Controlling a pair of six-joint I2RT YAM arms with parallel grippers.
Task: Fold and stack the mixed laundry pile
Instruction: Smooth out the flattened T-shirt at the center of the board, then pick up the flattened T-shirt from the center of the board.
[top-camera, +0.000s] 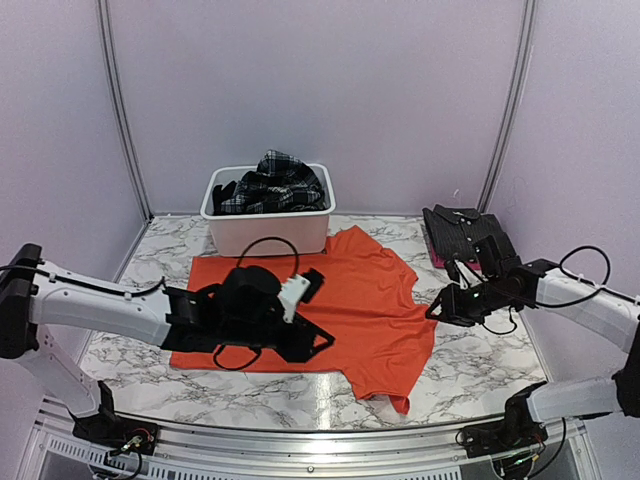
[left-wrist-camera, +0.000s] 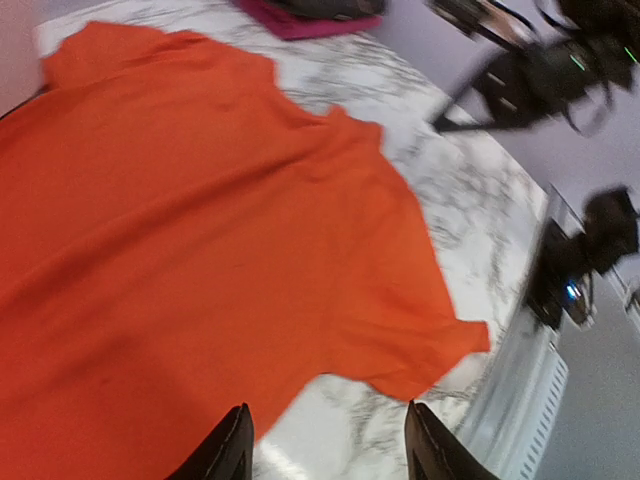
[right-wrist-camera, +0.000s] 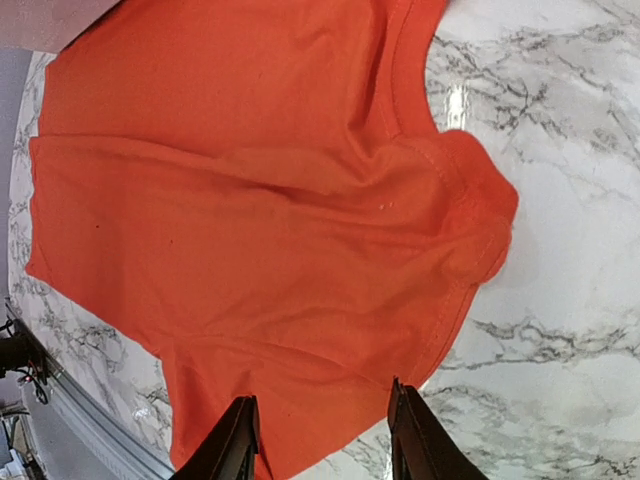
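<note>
orange t-shirt (top-camera: 372, 300) spread on table (top-camera: 485, 362), plaid skirt (top-camera: 275, 180) in tub (top-camera: 270, 233)

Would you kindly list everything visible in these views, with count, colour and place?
T-shirt: one, bright orange, spread flat mid-table.
Plaid garment: one, black-and-white, heaped in the tub.
Folded garment: one, dark grey, back right of the table.
Magenta piece: one, under the folded garment.
Tub: one, white, at the back, behind the T-shirt.
Table: one, grey-veined white marble.
Left arm: one, white and black, reaching over the T-shirt.
Right arm: one, white and black, at the T-shirt's right edge.
Left fingers: two, black, apart, empty.
Right fingers: two, black, apart, empty.
</note>
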